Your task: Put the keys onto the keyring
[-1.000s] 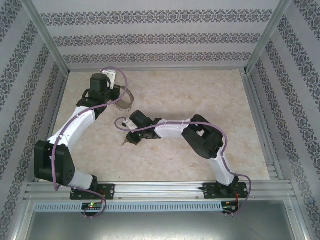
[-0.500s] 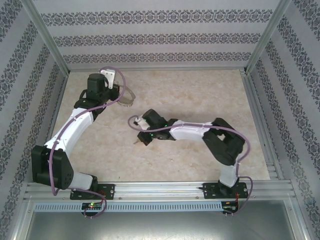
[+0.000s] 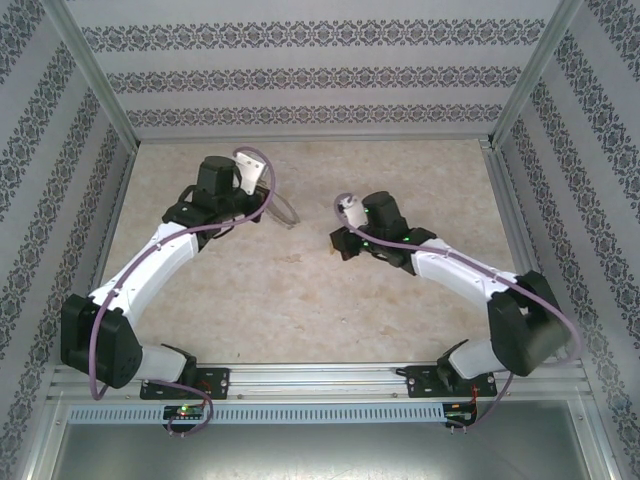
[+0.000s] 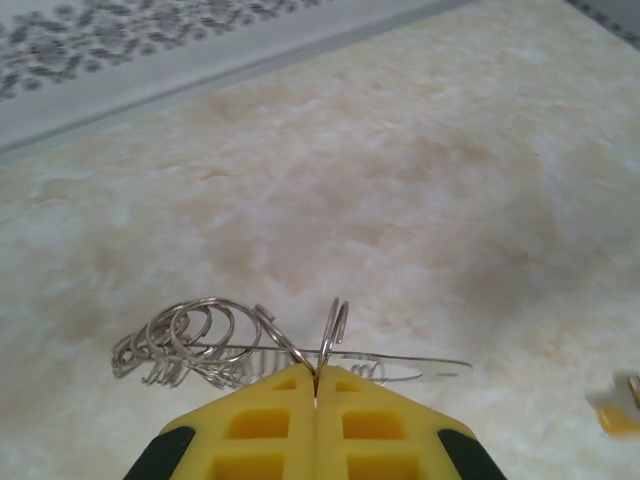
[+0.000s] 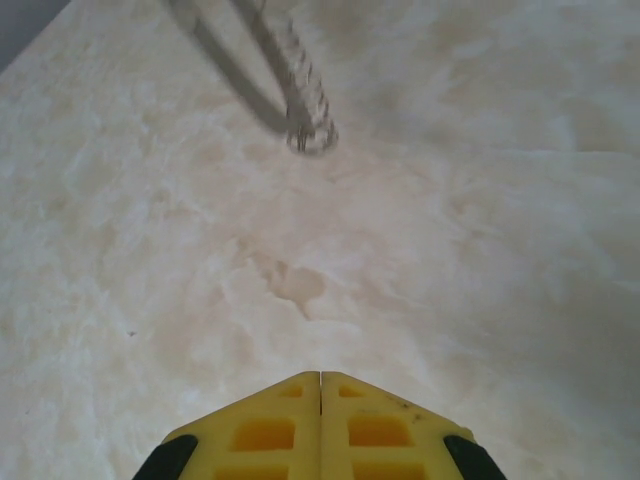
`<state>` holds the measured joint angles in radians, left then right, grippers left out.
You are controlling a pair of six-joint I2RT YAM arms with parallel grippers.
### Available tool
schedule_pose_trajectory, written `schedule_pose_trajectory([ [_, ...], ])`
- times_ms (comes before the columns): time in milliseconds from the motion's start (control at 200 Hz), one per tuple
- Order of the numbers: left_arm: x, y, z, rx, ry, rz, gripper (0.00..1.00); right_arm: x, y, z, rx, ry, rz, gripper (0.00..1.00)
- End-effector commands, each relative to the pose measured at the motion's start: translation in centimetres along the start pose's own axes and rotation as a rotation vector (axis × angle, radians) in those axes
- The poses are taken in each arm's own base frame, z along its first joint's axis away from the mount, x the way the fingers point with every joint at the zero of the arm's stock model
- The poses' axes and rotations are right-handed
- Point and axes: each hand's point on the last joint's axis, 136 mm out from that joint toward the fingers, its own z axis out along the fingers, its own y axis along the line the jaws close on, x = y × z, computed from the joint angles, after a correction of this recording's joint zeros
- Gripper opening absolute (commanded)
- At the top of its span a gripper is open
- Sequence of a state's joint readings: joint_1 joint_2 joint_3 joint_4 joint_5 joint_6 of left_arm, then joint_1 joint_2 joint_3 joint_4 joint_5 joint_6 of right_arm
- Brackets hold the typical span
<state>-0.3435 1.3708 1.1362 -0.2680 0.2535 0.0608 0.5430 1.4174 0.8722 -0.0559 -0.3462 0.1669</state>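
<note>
The left tool point(image 4: 316, 378) has its yellow pads clamped on the wire of the keyring point(image 4: 200, 342), whose small silver rings bunch to the left, well above the pale surface point(image 4: 450, 150). The right tool's tips are a blurred yellow-orange shape at that view's right edge. The right tool point(image 5: 320, 385) is pressed together, facing the keyring across the surface.

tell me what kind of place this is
Probably a robot test booth, not a home: a left arm and right arm bolted to a metal rail at the edge of a marble-look table, boxed in by wallpapered panels.
</note>
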Motion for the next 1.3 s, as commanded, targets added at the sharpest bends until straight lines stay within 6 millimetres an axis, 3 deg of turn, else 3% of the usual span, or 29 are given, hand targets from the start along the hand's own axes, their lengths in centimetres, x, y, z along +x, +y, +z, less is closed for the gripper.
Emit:
schedule_pose_trajectory([
  [0,-1.0,-3.3,0.0,0.104,-0.016,0.106,0.00,-0.9,-0.4,-2.2,-0.011,-0.064,0.054,0.00],
  [190,0.1,-7.6,0.8,0.255,0.004,0.207,0.00,-2.2,-1.5,-5.3,0.026,-0.168,0.104,0.00],
  [455,1.5,-10.0,0.1,0.371,0.031,0.224,0.00,-3.2,-1.2,-8.0,0.033,-0.280,0.079,0.00],
  [899,1.2,-13.6,0.3,0.472,0.034,0.256,0.00,-4.9,2.7,-7.9,-0.190,-0.348,-0.058,0.00],
  [1299,0.8,-15.0,1.1,0.499,0.033,0.252,0.00,-4.5,3.8,-7.2,-0.246,-0.322,-0.098,0.00],
])
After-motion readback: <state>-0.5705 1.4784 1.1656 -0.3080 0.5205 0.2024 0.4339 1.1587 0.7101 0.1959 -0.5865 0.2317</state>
